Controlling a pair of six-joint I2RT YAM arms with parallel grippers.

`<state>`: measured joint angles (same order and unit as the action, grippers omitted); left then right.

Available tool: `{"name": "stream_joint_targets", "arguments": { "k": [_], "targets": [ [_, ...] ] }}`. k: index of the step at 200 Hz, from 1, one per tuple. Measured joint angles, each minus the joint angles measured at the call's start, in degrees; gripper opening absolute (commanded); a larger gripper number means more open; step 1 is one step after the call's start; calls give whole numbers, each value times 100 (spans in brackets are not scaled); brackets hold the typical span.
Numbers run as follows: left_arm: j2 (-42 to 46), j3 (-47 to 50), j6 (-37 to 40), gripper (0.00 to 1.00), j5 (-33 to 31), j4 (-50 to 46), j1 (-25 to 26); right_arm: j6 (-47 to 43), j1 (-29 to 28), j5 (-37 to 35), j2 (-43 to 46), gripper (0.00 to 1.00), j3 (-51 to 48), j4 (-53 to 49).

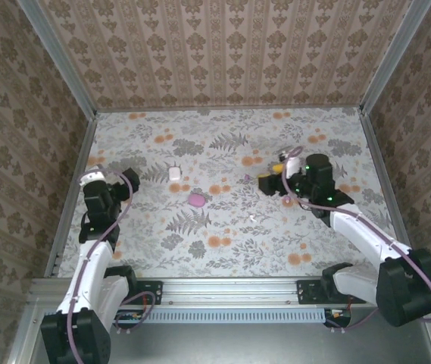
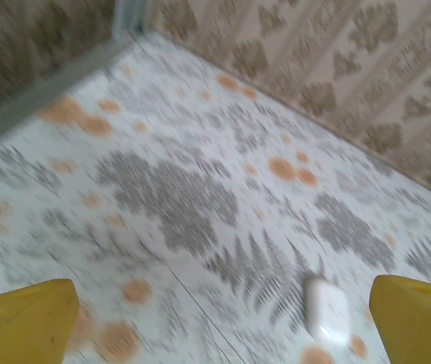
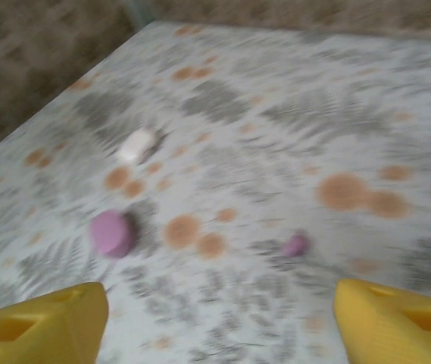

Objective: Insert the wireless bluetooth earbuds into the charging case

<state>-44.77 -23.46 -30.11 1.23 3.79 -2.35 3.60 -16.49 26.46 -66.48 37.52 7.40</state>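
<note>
Right gripper (image 3: 217,303): yellow fingers spread wide, nothing between them, nothing held.
Earbud (image 3: 296,244): there it is, a tiny pink speck loose on the table (image 3: 366,98), ahead of my right fingers and a touch right of the gap's middle.
Long axis: too small and blurred, I cannot tell.
Second earbud: maybe the pale fleck (image 1: 251,218), lower centre of the top view, but I'm not sure.
Pink oval (image 3: 110,233): left of the earbud, well apart.
Left gripper (image 2: 215,303): fully wide, empty. The white block (image 2: 326,309) sits well beyond the fingers, towards the right-hand one.
Case: oval or block, I can't say which.
Nearer arm: the right, clearly.
Next, I reckon: right fingers forward and down, centred on the speck.
</note>
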Motion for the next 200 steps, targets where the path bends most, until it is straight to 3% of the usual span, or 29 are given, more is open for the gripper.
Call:
{"name": "stream_joint_targets", "arguments": {
  "k": [46,100,129,200],
  "targets": [
    [101,103,-579,98,927,-595,7,-905,-1126,118,-964,72,791,-656],
    [402,358,-981,100,1967,-396,11,-1958,-2070,-326,-2415,70,1797,-1233],
    [415,330,-1169,100,2564,-199,13,-2013,-2205,-496,-2745,71,1880,-1084],
    [590,76,-1414,100,3067,-144,17,-1814,-2258,-529,-3499,72,2256,-758]
  ]
}}
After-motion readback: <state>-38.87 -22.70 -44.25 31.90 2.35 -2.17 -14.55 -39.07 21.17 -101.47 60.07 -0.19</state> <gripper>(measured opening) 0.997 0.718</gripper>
